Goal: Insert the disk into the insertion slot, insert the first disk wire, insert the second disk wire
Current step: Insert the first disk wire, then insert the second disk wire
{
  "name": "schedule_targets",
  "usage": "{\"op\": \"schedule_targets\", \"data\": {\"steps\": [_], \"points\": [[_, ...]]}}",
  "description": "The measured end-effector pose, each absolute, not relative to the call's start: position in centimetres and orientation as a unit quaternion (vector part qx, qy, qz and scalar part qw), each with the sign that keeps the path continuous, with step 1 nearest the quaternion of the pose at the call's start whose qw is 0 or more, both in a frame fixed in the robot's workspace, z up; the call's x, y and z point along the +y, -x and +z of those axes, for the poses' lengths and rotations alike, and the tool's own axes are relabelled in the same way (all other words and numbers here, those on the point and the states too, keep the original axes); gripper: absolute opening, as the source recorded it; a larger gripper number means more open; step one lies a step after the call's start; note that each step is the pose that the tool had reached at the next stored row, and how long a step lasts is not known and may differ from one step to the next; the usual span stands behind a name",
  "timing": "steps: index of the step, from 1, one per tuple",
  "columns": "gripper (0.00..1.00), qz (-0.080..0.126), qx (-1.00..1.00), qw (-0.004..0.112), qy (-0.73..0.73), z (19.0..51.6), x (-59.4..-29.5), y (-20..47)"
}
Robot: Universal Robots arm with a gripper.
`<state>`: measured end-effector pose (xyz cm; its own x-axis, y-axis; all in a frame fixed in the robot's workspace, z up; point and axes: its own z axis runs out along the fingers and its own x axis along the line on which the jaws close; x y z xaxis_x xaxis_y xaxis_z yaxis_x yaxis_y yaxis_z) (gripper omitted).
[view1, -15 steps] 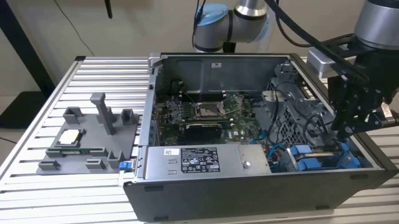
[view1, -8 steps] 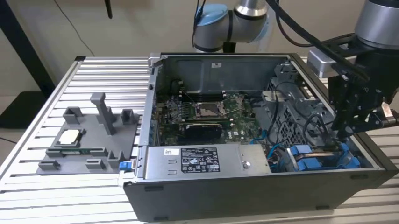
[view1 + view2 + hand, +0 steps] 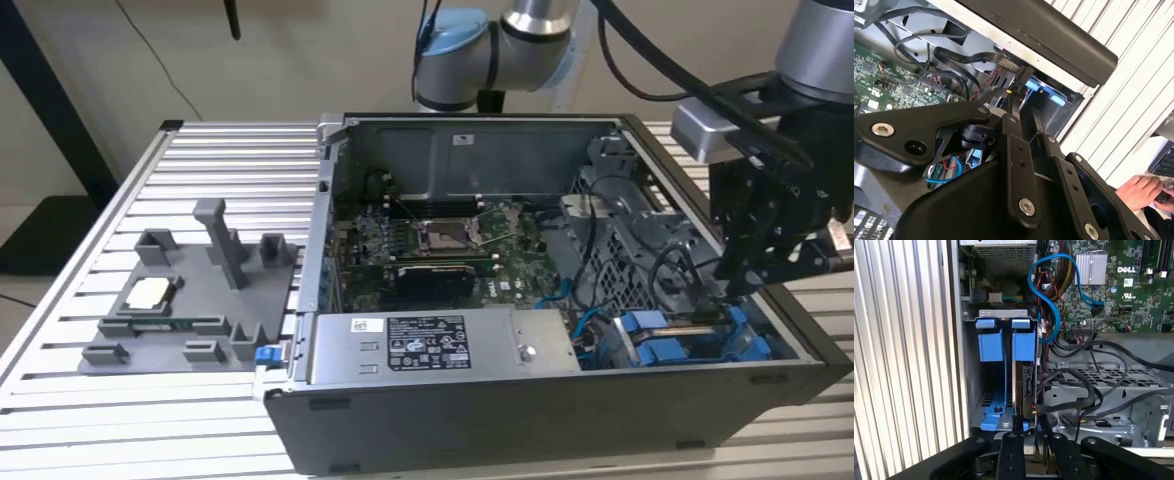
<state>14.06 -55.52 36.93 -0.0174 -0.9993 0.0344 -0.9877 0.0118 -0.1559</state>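
End effector [image 3: 1029,421] is nearly closed, seemingly pinching wire [image 3: 1054,409], lining its plug up against disk [image 3: 1026,380] sitting in slot [image 3: 1004,314].

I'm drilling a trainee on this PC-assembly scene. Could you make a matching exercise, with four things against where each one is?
Things:
1. disk
2. power-supply box
3. grey fixture plate
4. pincer

Places:
a. on the slatted table, at the exterior view's left of the case
b. over the case's corner at the exterior view's right
c. in the insertion slot, in its blue frame
d. inside the case, along the wall nearest the exterior camera

Pairs: 1-c, 2-d, 3-a, 4-b.
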Motion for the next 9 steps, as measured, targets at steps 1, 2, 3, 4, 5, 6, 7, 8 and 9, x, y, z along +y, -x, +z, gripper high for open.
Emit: {"op": "schedule_targets", "data": {"steps": [1, 2, 3, 4, 5, 6, 7, 8, 9], "points": [[0.26, -0.066, 0.710, 0.040, 0.700, 36.9, -55.5, -14.3], [0.26, -0.063, 0.710, 0.037, 0.700, 36.9, -55.5, -14.5], [0.26, -0.061, 0.710, 0.035, 0.700, 36.9, -55.5, -14.7], [0.26, -0.059, 0.710, 0.032, 0.701, 36.9, -55.5, -14.9], [0.26, -0.056, 0.711, 0.029, 0.701, 36.9, -55.5, -15.1], [0.26, -0.054, 0.711, 0.027, 0.701, 36.9, -55.5, -15.3], [0.26, -0.051, 0.711, 0.024, 0.701, 36.9, -55.5, -15.5], [0.26, -0.049, 0.711, 0.021, 0.701, 36.9, -55.5, -15.6], [0.26, -0.046, 0.711, 0.019, 0.702, 36.9, -55.5, -15.8]]}}
